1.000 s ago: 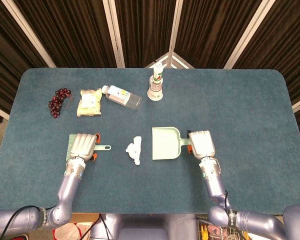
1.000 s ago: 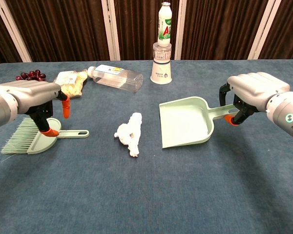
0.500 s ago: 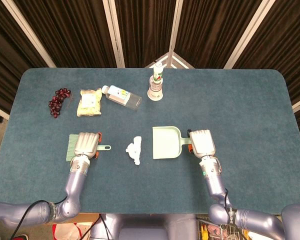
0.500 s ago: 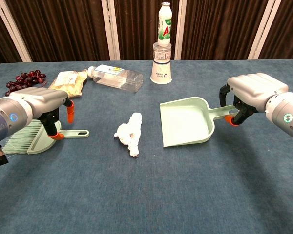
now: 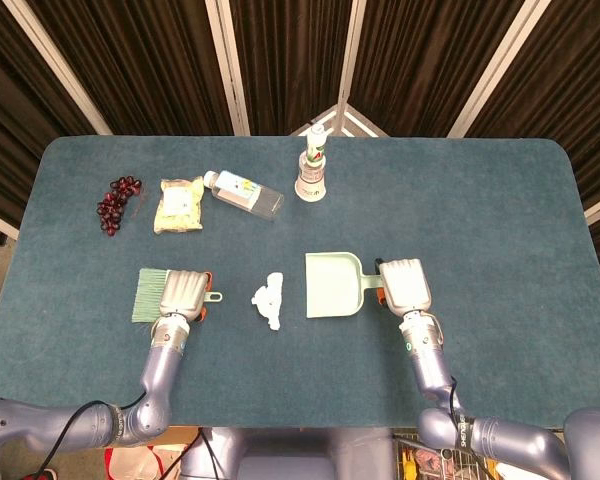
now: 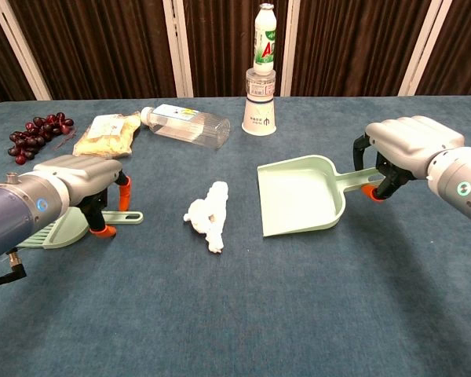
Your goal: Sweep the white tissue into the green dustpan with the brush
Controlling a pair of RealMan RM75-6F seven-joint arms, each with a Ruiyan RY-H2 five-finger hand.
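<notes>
The left robot hand hovered over the brush handle, fingers curled downward on either side of it; whether they gripped it could not be told. The brush lay flat on the blue surface, its long axis running left to right, bristles pointing left and handle tip toward the white tissue. The right robot hand held the handle of the green dustpan, fingers closed around it. The dustpan rested on the surface with its handle pointing right and its open mouth facing left toward the tissue. The crumpled tissue lay between brush and dustpan, near the mouth but apart from it.
</notes>
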